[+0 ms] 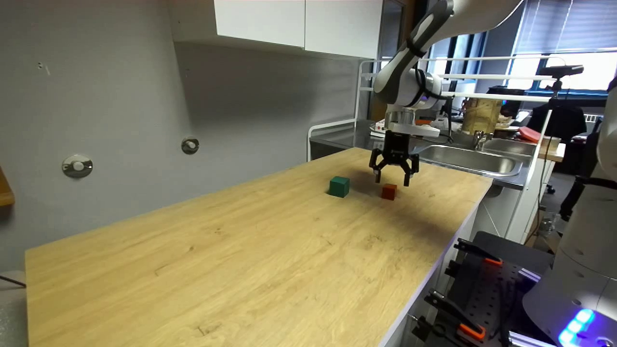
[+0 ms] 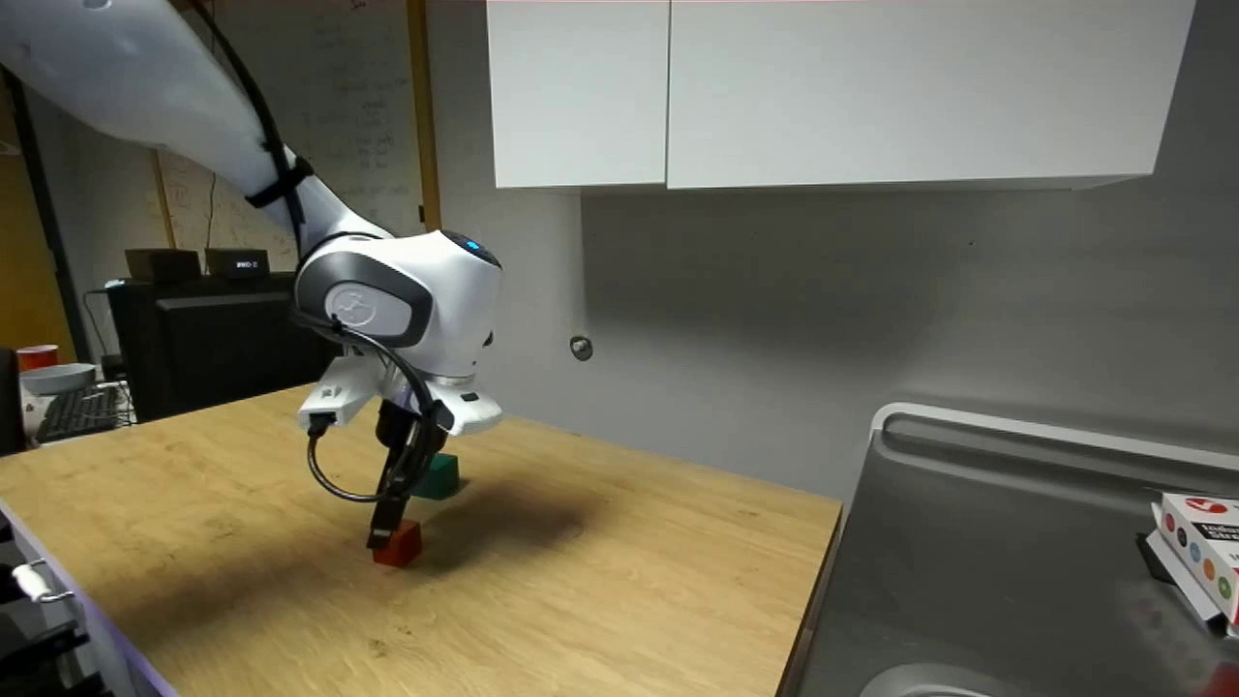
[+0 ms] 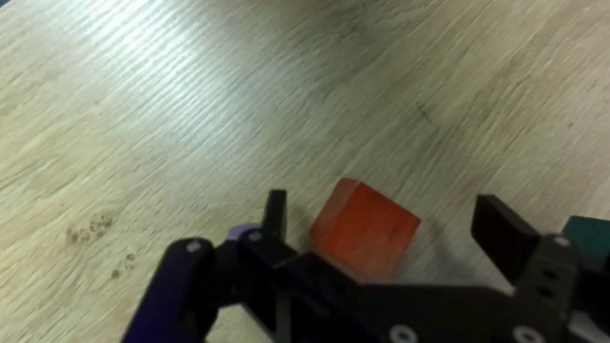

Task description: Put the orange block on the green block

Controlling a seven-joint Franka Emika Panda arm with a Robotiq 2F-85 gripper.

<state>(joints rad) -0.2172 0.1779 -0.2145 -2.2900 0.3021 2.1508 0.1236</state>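
- In an exterior view, the orange block [image 1: 389,192] sits on the worktop [image 1: 217,270] towards the edge by the sink [image 1: 470,156], between the edge along the wall [image 1: 120,120] and the edge facing the robot's base [image 1: 569,270]. The green block [image 1: 340,187] stands apart from it, closer to the wall edge. The tool [image 1: 392,180] hangs over the orange block, spread wide, with nothing in its grasp.
- In an exterior view, a finger [image 2: 385,515] hides part of the orange block [image 2: 402,548]. I cannot tell whether the fingertips are level with its faces; if not, the descent should be straight, ending just clear of the worktop.
- In the wrist view, the fingers [image 3: 275,214] lie either side of the orange block, which is off-centre and at an angle to them. I would rotate the tool to face two opposite sides squarely, centre it, then close gently; a skewed squeeze could twist the block. The green block shows beyond the farther finger, so that side needs care. Once gripped, lift well up before crossing towards the wall edge.
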